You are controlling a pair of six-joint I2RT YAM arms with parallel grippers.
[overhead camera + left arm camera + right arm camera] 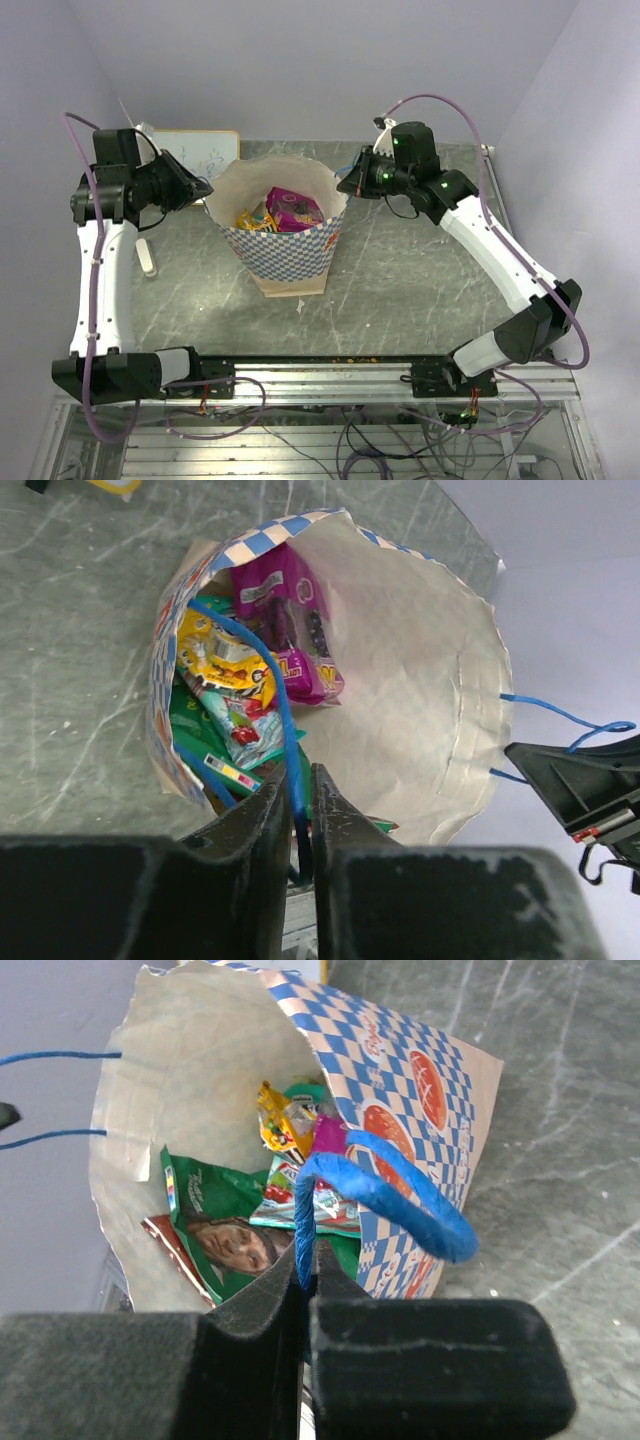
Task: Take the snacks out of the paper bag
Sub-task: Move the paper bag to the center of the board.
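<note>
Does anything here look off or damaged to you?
The bag's rim looks ragged and crinkled. The left gripper and right gripper each pinch one of its blue cords, holding the mouth wide. The snacks sit inside.

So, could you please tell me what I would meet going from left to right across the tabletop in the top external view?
white stick → left end effector → paper bag → right end effector

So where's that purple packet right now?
From above, the purple packet sits on top inside the open paper bag, just right of a yellow packet.
</note>
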